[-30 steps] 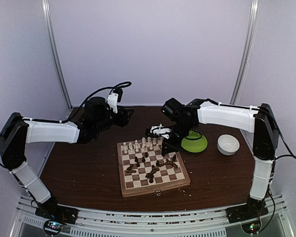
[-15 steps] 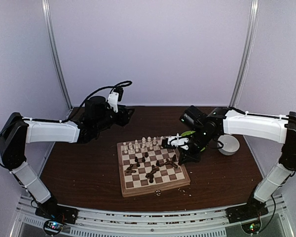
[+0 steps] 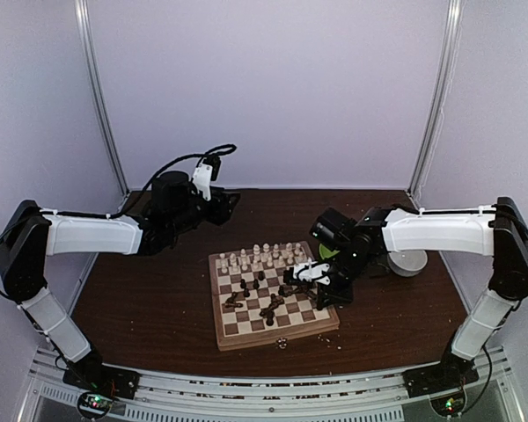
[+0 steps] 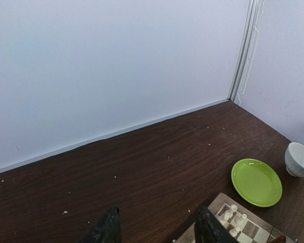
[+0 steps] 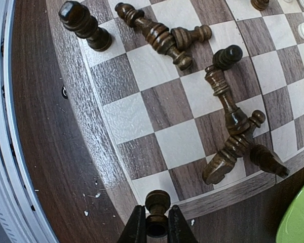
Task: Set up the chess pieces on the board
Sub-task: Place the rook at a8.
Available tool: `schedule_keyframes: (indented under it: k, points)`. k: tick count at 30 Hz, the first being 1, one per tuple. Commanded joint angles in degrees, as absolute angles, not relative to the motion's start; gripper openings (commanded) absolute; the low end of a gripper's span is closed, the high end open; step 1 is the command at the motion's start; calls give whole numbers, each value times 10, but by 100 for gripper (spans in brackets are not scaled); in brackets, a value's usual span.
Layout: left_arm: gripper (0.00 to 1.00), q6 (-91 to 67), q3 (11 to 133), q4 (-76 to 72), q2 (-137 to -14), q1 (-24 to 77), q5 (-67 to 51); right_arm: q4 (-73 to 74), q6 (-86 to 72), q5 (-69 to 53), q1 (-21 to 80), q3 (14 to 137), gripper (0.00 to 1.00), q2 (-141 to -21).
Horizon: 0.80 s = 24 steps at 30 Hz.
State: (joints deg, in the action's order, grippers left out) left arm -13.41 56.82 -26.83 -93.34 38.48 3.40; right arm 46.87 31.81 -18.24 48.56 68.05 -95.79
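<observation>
Dark brown table (image 3: 141, 308) fills the lower part of the top view, with pale lilac walls (image 3: 264, 88) behind. At the bottom middle of its wrist view, the right gripper (image 5: 156, 225) is closed on a dark pawn (image 5: 157, 200) over the rim of the board (image 5: 162, 147). Other dark pieces (image 5: 228, 126) lie fallen on the squares above it. The left gripper (image 4: 159, 230) is open and holds nothing. A green plate (image 4: 257, 182) and a white bowl (image 4: 300, 159) are at the lower right of its view.

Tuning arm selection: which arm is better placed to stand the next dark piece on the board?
Right. The right gripper is shut on a dark pawn at the edge of the board, near the fallen dark pieces. The left gripper is open, beyond the board's far corner.
</observation>
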Motion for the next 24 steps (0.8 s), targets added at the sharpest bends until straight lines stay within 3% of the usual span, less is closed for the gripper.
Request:
schedule_keyframes:
  k: [1, 24]
  points:
    - [51, -124, 587, -279, -938, 389, 34, 462, 327, -178, 493, 673, 6, -971]
    - [51, -121, 587, -277, -939, 389, 35, 478, 343, -180, 497, 678, 8, -989]
